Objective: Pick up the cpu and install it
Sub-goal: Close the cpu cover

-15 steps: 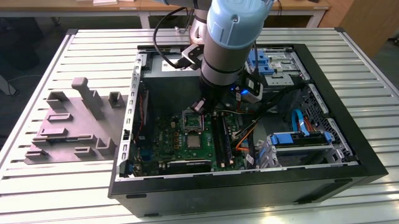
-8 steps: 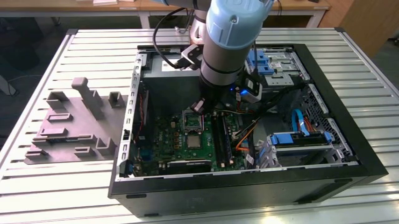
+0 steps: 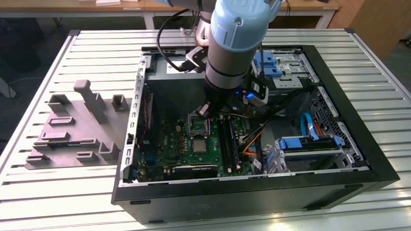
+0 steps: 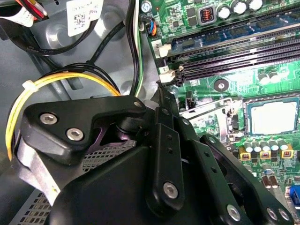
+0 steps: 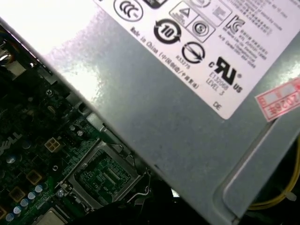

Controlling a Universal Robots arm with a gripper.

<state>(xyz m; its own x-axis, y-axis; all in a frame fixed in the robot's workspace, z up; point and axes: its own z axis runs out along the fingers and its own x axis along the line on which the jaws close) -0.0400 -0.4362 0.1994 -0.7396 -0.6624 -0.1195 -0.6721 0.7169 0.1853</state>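
Grey fixture blocks [image 3: 70,132]: on the slatted metal table [image 3: 38,202], at the exterior view's left, right beside the open computer case [image 3: 257,192]. Open load frame: on the green motherboard [image 3: 186,149], under the arm's wrist; gripper [image 3: 207,109] just above it, fingers shut on nothing. Cpu [image 3: 201,146]: flat in the socket, just beside the open load frame. Cables [image 3: 257,137] and blue drive bays [image 3: 308,142]: crowding the case's right.

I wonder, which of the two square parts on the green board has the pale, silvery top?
The cpu, farther from the arm; the open load frame beside it has a dark centre instead.
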